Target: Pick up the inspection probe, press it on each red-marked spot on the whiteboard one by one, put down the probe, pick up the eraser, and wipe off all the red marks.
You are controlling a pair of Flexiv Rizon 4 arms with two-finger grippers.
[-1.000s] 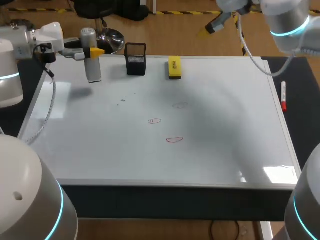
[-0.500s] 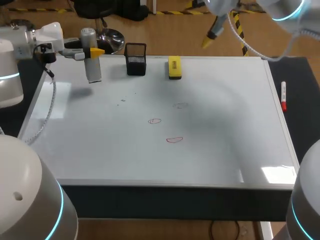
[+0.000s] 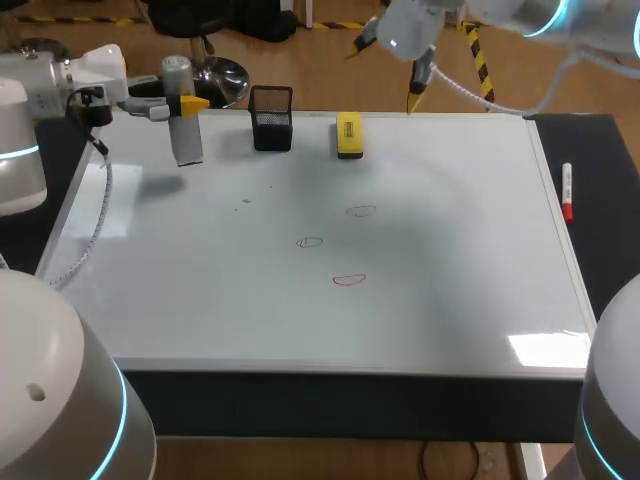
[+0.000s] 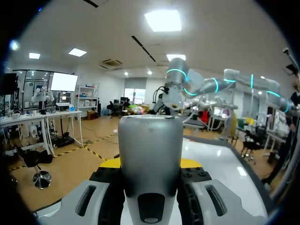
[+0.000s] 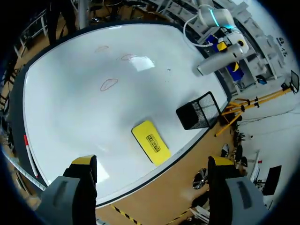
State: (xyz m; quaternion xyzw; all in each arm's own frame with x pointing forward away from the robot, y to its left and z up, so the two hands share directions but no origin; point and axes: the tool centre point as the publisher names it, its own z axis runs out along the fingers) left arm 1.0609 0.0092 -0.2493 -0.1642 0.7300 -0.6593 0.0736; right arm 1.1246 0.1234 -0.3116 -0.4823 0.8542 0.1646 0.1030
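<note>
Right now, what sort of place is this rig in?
Probably a robotics test bench: a flat whiteboard with red marks, a yellow eraser, and an inspection probe held in the left end effector.

whiteboard (image 3: 450, 250) covers most of the dark table (image 3: 605, 220). on the board, by the far edge: black mesh cup (image 3: 271, 120), yellow eraser (image 3: 348, 135) near it, not touching. mid-board: three small oval marks (image 3: 349, 280), nearest one reddest. marker (image 3: 567, 192) lies on the table strip, right of the board.
</note>
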